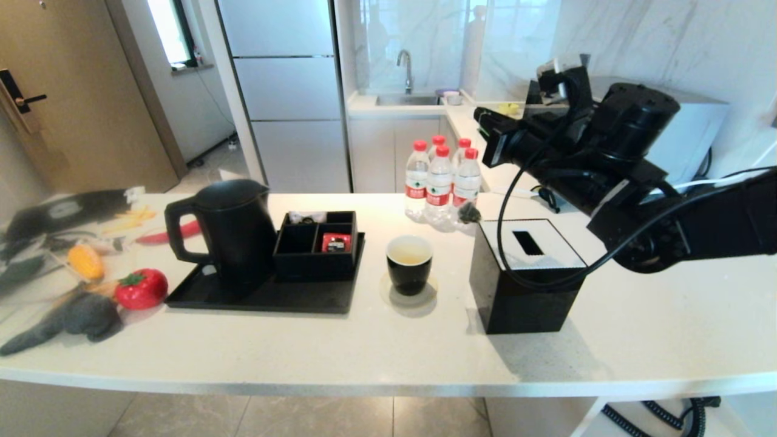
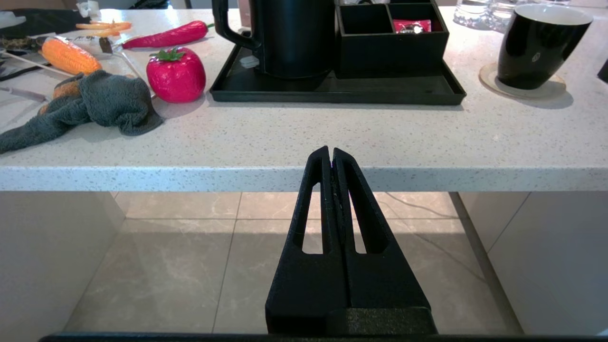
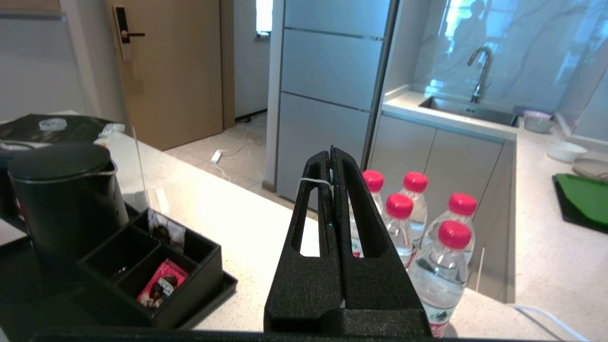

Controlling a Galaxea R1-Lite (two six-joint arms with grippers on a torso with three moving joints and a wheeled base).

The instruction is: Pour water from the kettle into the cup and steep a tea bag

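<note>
White counter (image 1: 364,352), black tray (image 1: 267,297), coaster (image 1: 425,296), tissue box (image 1: 522,291), bottles (image 1: 440,188)

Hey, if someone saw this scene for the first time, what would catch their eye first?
The right gripper hangs raised over the counter at right, fingers shut on a string, the tea bag dangling before the red-capped bottles. Just left of it, the cup holds yellowish water; the black kettle stands on its tray further left. The left gripper sits parked just off the counter edge.

Right gripper (image 3: 332,154) raised with fingers pressed together; left gripper (image 2: 331,153) parked low, likewise closed.
</note>
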